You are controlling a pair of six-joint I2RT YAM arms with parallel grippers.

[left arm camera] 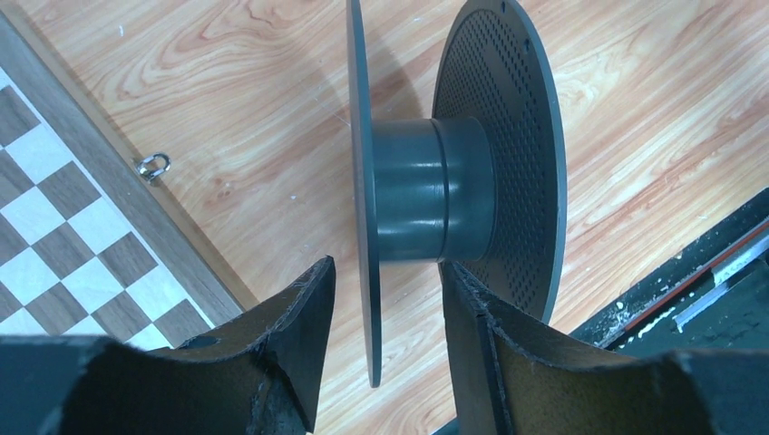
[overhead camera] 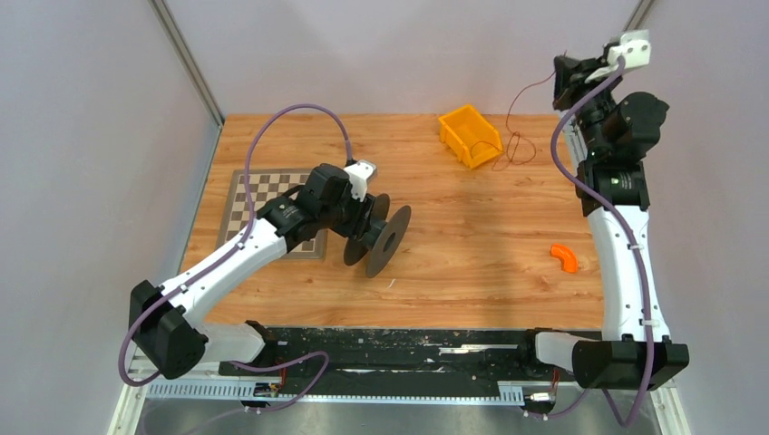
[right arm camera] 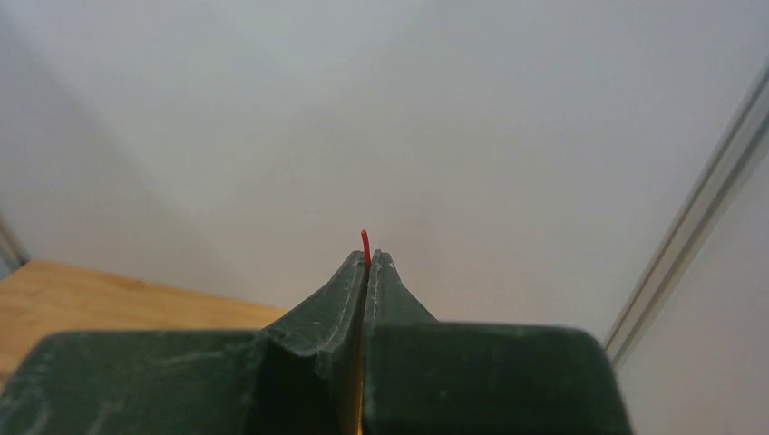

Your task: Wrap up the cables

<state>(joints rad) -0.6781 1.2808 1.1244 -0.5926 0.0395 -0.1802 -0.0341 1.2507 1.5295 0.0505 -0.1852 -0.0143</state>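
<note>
A dark grey spool [overhead camera: 379, 237] stands on its rims on the wooden table [overhead camera: 472, 236], hub bare [left arm camera: 426, 190]. My left gripper [overhead camera: 367, 222] is open; its fingers straddle the spool's near flange [left arm camera: 363, 136] with gaps on both sides, and the right finger [left arm camera: 472, 317] sits between the two flanges below the hub. My right gripper [overhead camera: 560, 72] is raised high at the back right, shut on the thin red wire, whose tip [right arm camera: 365, 240] sticks out above the fingertips. The wire [overhead camera: 510, 109] hangs in a loop down to the table beside the yellow bin.
A yellow bin [overhead camera: 470, 136] sits at the back centre-right. An orange curved piece [overhead camera: 565, 257] lies at the right. A checkerboard [overhead camera: 263, 195] lies under the left arm, with a small metal ring [left arm camera: 154, 166] at its edge. A black rail [overhead camera: 390, 349] runs along the near edge.
</note>
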